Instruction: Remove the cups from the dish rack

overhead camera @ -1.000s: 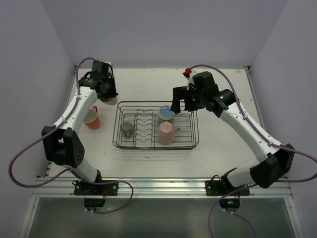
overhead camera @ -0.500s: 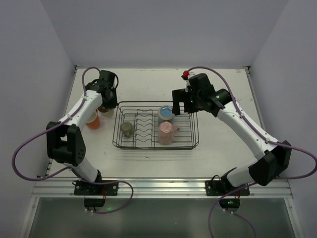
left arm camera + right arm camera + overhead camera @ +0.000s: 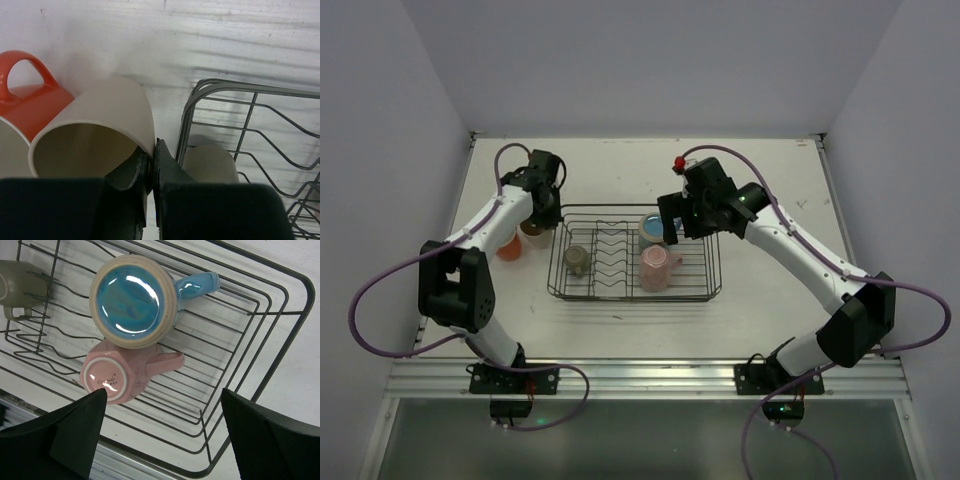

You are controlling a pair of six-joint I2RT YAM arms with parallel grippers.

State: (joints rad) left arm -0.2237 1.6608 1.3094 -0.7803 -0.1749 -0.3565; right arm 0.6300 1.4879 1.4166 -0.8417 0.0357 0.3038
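My left gripper [image 3: 542, 212] is shut on the rim of the beige mug [image 3: 532, 234], one finger inside and one outside, just left of the black wire dish rack [image 3: 632, 207]. In the left wrist view the beige mug [image 3: 95, 132] leans against the orange mug [image 3: 30, 107], and my gripper [image 3: 152, 160] pinches its wall. The orange mug [image 3: 507, 245] stands on the table. My right gripper [image 3: 670, 224] is open above the rack's right half. Below my right gripper [image 3: 165, 427] lie the upside-down light blue mug [image 3: 132, 300] and pink mug [image 3: 117, 372]. The olive-grey mug [image 3: 577, 260] sits in the rack's left half.
The rack's upright dividers [image 3: 610, 250] run down its middle. The rack's left rim [image 3: 200, 95] is close beside my left fingers. Grey walls close in the white table [image 3: 620, 165] on three sides, and a metal rail [image 3: 640, 375] runs along the front.
My left gripper has carried the beige mug nearer, down beside the orange mug. My right gripper has moved down, over the light blue mug.
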